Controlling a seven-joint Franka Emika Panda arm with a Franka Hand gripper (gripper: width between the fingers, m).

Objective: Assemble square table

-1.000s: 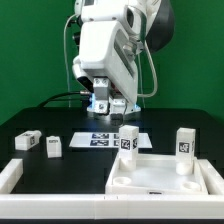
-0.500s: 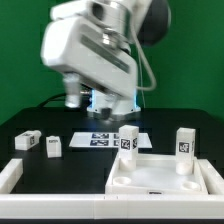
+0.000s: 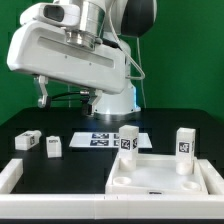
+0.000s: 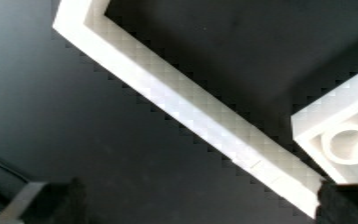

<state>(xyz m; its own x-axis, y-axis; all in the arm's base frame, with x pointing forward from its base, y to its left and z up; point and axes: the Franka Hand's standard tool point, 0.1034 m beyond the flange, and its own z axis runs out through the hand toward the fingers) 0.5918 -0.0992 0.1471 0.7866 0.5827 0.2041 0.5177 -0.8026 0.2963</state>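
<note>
The square table's white slab (image 3: 165, 178) lies at the front on the exterior view's right, recessed side up. Two tagged legs (image 3: 128, 141) (image 3: 184, 142) stand upright at its far corners. Two more legs (image 3: 28, 141) (image 3: 53, 146) lie loose on the black table on the exterior view's left. My gripper (image 3: 42, 92) hangs high above the black table, tilted. In the wrist view my gripper (image 4: 197, 203) is open with only dark table between its fingers (image 4: 51, 200). A corner of the slab (image 4: 345, 125) with a round hole shows there.
The marker board (image 3: 100, 139) lies flat behind the slab, near the arm's base. A long white bar (image 4: 167, 95) runs slantwise through the wrist view beside the slab's corner. Another piece of white bar (image 3: 10, 175) edges the front on the exterior view's left.
The arm has swung toward the exterior view's left, away from above the marker board. The gripper stayed open. No part on the table has moved.
</note>
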